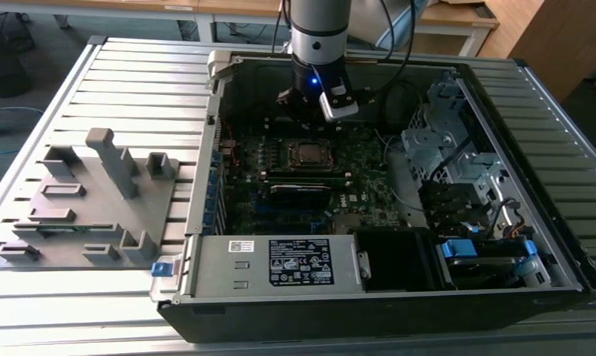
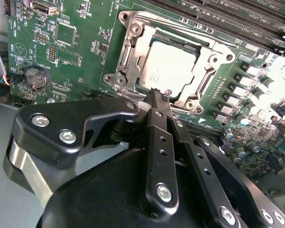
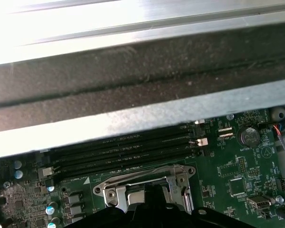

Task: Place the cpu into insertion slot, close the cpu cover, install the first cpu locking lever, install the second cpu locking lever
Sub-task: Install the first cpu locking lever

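Already the cpu (image 2: 173, 71) lies seated in the insertion slot (image 2: 198, 49), its dull silver face showing through the cut-out of the cpu cover (image 2: 128, 52), which appears folded down flat around it in the second wrist view. So the step in hand is, by my judgement, the locking levers; whether either is latched I cannot tell.

Going left to right in the exterior view: a grey fixture block (image 1: 90, 200) sits on the slatted table (image 1: 40, 96) at 9 o'clock, then the open computer case (image 1: 377, 297), with the socket on the green motherboard (image 1: 362, 196) near its centre. The hand (image 2: 157, 93) hangs at the cover's edge farthest from the camera, at 12 o'clock of the chip, its slim black fingers (image 2: 154, 102) pressed together and holding nothing.

Any lever work calls for a fine sideways hook and firm downward press.
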Robot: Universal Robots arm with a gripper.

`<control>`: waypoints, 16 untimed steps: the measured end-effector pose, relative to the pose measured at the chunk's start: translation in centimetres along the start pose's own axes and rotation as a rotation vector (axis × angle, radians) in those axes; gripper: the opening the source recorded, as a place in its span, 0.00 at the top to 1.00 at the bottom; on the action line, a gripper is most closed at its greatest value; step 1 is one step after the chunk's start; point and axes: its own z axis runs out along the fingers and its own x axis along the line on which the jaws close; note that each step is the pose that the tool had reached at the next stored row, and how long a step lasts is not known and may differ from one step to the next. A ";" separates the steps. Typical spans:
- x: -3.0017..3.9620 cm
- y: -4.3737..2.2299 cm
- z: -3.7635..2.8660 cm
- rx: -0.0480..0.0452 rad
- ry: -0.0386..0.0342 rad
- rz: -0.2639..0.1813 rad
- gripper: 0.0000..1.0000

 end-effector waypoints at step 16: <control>-0.02 0.02 -0.28 -0.0005 -0.0002 0.000 0.90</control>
